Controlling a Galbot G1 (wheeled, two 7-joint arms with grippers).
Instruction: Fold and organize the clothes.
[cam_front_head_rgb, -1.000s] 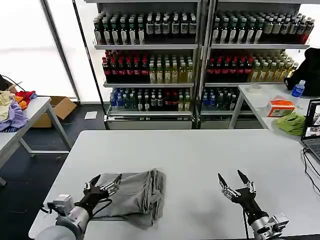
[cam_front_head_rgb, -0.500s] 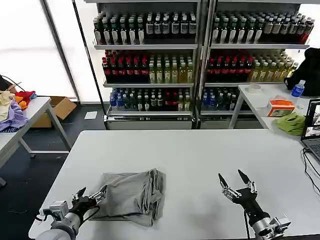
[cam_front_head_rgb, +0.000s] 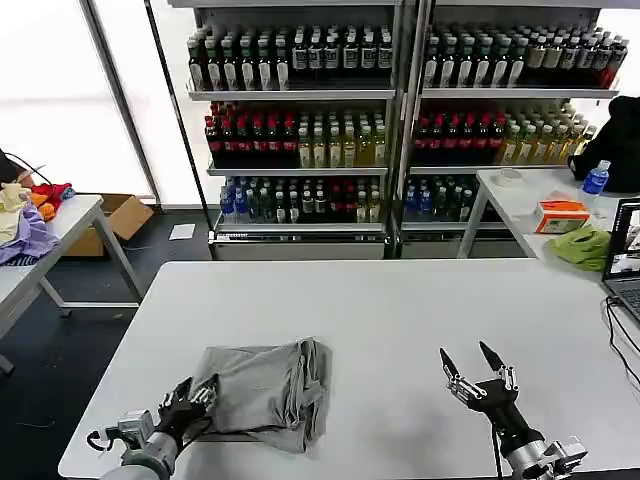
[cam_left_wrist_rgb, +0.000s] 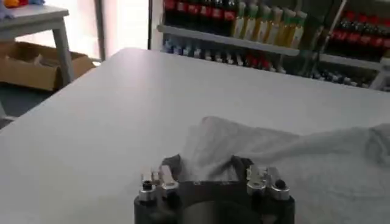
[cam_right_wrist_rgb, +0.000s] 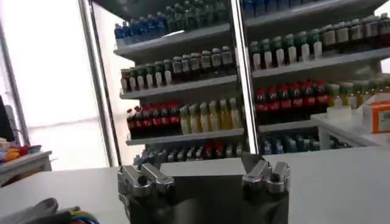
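1. A folded light grey shirt (cam_front_head_rgb: 262, 392) lies on the white surface (cam_front_head_rgb: 400, 310), toward the near edge on the robot's left half.
2. The left hand (cam_front_head_rgb: 188, 402) sits low at the shirt's near left corner, its dark fingers spread apart around the cloth edge; whether they touch the fabric cannot be told from the head view.
3. In the left wrist view the shirt (cam_left_wrist_rgb: 292, 158) rises in a soft fold directly ahead of the left hand (cam_left_wrist_rgb: 207, 176), with the cloth just beyond the finger bases and bare surface (cam_left_wrist_rgb: 91, 122) to the side.
4. The right hand (cam_front_head_rgb: 475, 368) is well apart from the shirt, on the robot's right side near the same front edge, held above the surface with its two pointed fingers parted and nothing between them.
5. Beyond the shirt, past the far edge of the surface, stand shelves of bottled drinks (cam_front_head_rgb: 300, 130).
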